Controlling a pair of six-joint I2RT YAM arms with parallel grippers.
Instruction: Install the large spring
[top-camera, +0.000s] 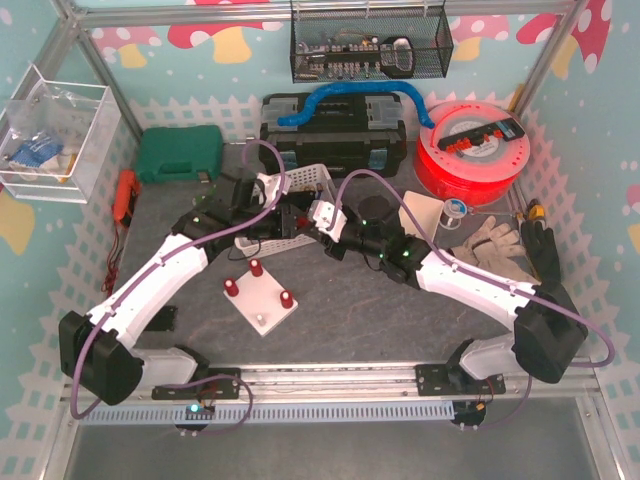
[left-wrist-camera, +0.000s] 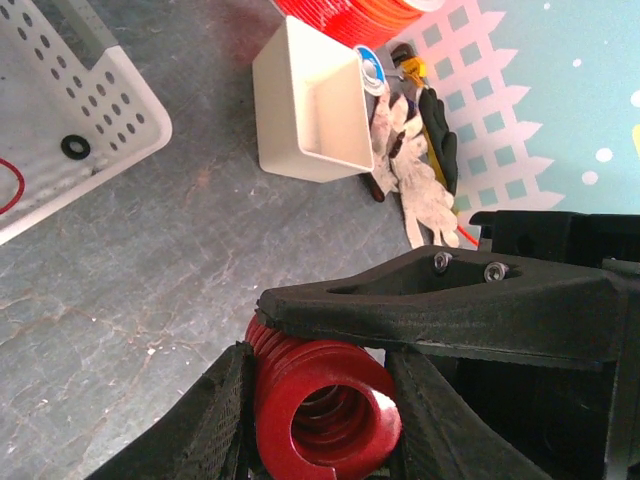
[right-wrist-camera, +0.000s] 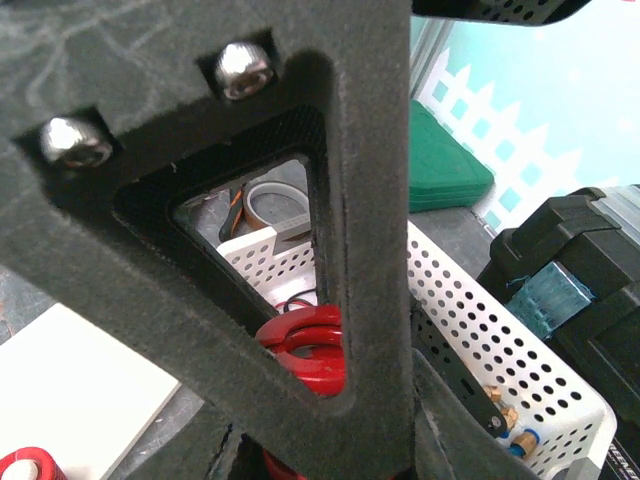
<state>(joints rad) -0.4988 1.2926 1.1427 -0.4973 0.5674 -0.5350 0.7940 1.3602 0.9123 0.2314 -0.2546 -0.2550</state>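
Grey stone-look desk (top-camera: 350, 330), with a pastel fence-and-mushroom backdrop on all sides. Both arms reach in from the lower corners of the overhead frame and meet at centre, above the near edge of a white perforated basket (top-camera: 300, 182). Behind them: black tool case (top-camera: 335, 135) upper centre, red spool (top-camera: 470, 150) upper right, green case (top-camera: 180, 152) upper left.

White board (top-camera: 262, 302) lies flat just below and left of the meeting point. It carries three upright red posts (top-camera: 256, 268).

Left gripper (left-wrist-camera: 315, 365): narrowed onto the large spring (left-wrist-camera: 320, 405). The red coil sits between its two fingers, touching both, off the desk.

Right gripper (top-camera: 320, 216): close against the same coil, one finger crossing over it in the left wrist view. The right wrist camera shows only a slice of red through a finger cut-out, so I cannot tell whether it is closed on the coil.

Key relation: the spring's long axis runs roughly along the left fingers, bore facing that camera, and looks tilted rather than upright. The posts stand vertical, so the coil likely needs tipping upright over one. The board lies lower left, nearer the left arm.

Writing: the spool label is too small to read, and nothing else is legible.
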